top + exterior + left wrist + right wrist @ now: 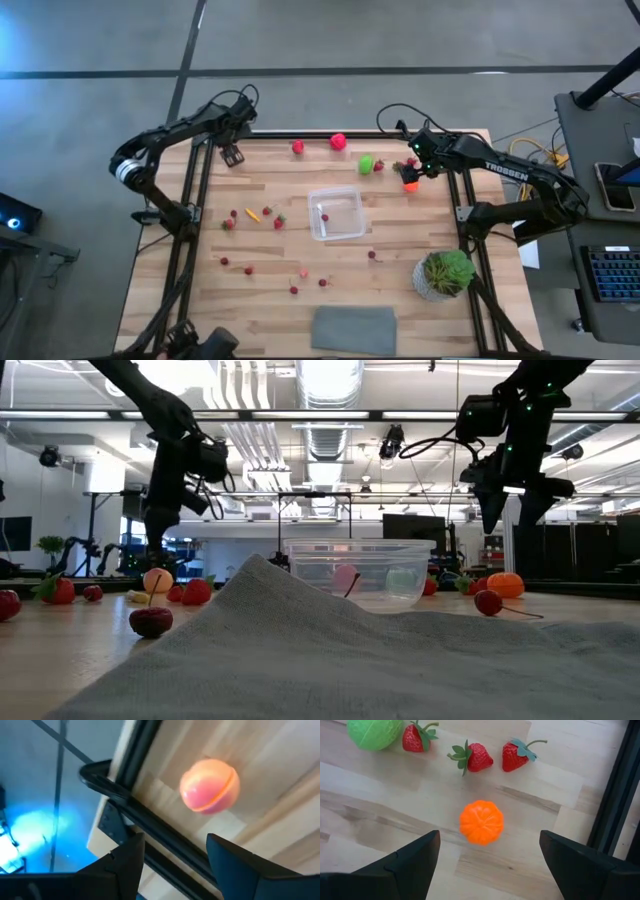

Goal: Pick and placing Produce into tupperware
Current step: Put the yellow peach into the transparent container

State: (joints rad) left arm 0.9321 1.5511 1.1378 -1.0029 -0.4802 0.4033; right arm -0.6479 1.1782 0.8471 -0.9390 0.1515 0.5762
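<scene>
The clear tupperware (336, 213) stands at the table's middle; it also shows in the low view (362, 570). Produce lies scattered around it: a pink piece (338, 141), a green ball (367, 163), strawberries and small berries. My right gripper (490, 855) is open above an orange piece (481, 822) near the far right (409, 185), its fingers apart on either side and clear of it. My left gripper (175, 860) is open above the table's far left edge (232, 155), with a pink-orange ball (210, 786) on the wood ahead of it.
A potted green plant (445, 272) stands at the near right. A flat grey cloth (355, 330) lies at the near edge. Three strawberries (472, 757) and the green ball (374, 732) lie just beyond the orange piece. The black table frame (150, 830) runs under my left gripper.
</scene>
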